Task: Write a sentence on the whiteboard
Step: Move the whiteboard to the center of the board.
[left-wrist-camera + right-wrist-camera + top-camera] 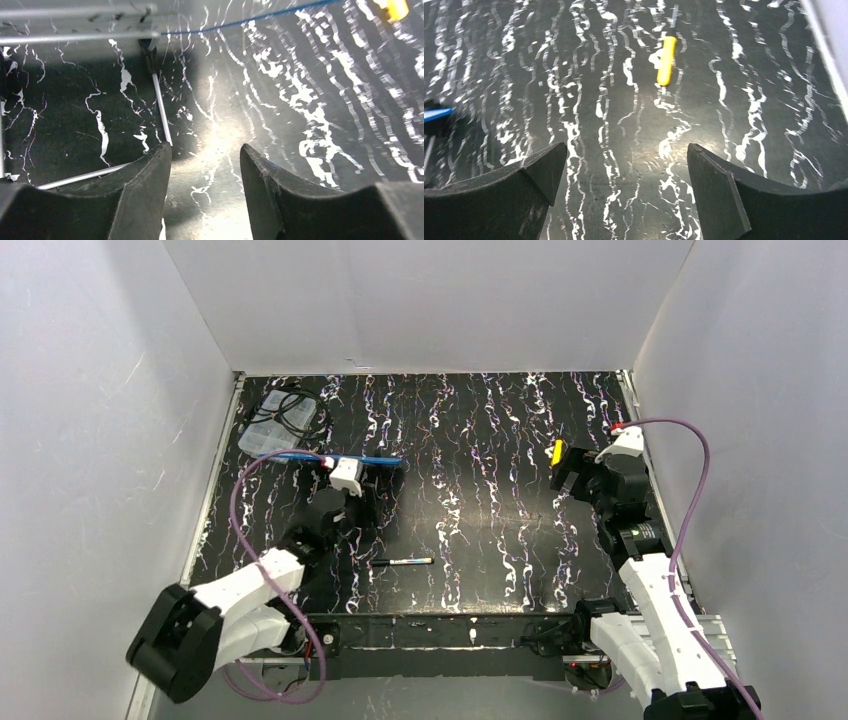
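No text, label or number can be read anywhere.

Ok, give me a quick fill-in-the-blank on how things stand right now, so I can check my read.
1. The marker lies loose between the arms; of the two grippers, ____ holds it.
2. The left gripper and right gripper both stand ____.
3. The small object lying ahead of the right gripper is ____ in colour.
4. The clear box of cables sits far back on the ____ side.
Missing words: neither; open; yellow; left.
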Controlling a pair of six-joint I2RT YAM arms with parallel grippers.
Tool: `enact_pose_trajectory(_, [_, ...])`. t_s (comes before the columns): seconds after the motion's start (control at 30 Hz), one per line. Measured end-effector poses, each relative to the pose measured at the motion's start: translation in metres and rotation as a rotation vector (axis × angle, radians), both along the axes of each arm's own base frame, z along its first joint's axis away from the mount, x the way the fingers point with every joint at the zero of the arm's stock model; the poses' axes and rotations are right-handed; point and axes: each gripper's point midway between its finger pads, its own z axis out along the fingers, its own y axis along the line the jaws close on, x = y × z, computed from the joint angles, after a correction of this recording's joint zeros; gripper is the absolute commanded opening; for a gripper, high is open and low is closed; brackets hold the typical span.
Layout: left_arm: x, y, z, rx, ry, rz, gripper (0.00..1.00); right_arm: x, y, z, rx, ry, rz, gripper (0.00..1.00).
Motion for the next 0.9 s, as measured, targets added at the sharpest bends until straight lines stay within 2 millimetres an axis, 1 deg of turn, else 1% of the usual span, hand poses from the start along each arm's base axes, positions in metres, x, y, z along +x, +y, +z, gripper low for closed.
enact_pose_trajectory(0.03, [-0.001, -0.001, 0.009, -0.029, -0.014, 0.003, 0.54, 0.0, 0.002, 0.0, 0.004, 0.0, 0.011, 0.99])
enact_pose_trajectory(0.13, [-0.01, 0.0, 0.032, -0.1, -0.02, 0.013, 0.58, 0.003, 0.024, 0.004, 0.037, -0.02, 0.136, 0.99])
enact_pose_trajectory(0.23, [-0.018, 0.001, 0.05, -0.132, 0.02, 0.028, 0.63, 0.006, 0.054, 0.005, 0.08, -0.028, 0.298, 0.99])
enact_pose_trajectory(0.33, [-0.025, 0.004, 0.081, -0.155, 0.057, 0.035, 0.68, 0.005, 0.086, 0.001, 0.1, -0.019, 0.456, 0.99])
enact_pose_trajectory(0.4, [-0.028, 0.006, 0.107, -0.166, 0.081, 0.027, 0.73, -0.001, 0.114, 0.003, 0.096, -0.036, 0.574, 0.99])
enact_pose_trajectory(0.47, [-0.03, 0.009, 0.133, -0.183, 0.097, 0.018, 0.76, -0.01, 0.144, 0.009, 0.084, -0.069, 0.694, 0.99])
enact_pose_trajectory(0.5, [-0.03, 0.012, 0.148, -0.194, 0.103, 0.015, 0.77, -0.016, 0.162, 0.013, 0.077, -0.092, 0.759, 0.99])
enact_pose_trajectory(0.53, [-0.03, 0.015, 0.159, -0.205, 0.109, 0.015, 0.79, -0.023, 0.184, 0.018, 0.069, -0.129, 0.84, 0.99])
enact_pose_trajectory(0.57, [-0.03, 0.019, 0.168, -0.213, 0.115, 0.016, 0.79, -0.029, 0.199, 0.02, 0.064, -0.153, 0.893, 0.99])
enact_pose_trajectory(0.63, [-0.025, 0.032, 0.185, -0.23, 0.127, 0.037, 0.8, -0.041, 0.232, 0.025, 0.057, -0.216, 1.012, 0.99])
enact_pose_trajectory(0.73, [-0.016, 0.056, 0.199, -0.216, 0.133, 0.096, 0.9, -0.048, 0.272, 0.022, 0.032, -0.28, 1.135, 0.99])
enact_pose_trajectory(0.77, [-0.013, 0.062, 0.201, -0.206, 0.134, 0.109, 0.9, -0.041, 0.283, 0.019, 0.012, -0.296, 1.151, 0.99])
enact_pose_trajectory(0.8, [-0.011, 0.068, 0.204, -0.193, 0.135, 0.124, 0.9, -0.047, 0.295, 0.016, 0.009, -0.301, 1.187, 0.99])
enact_pose_trajectory(0.9, [-0.006, 0.082, 0.209, -0.166, 0.119, 0.155, 0.93, -0.04, 0.325, 0.01, -0.027, -0.337, 1.246, 0.99])
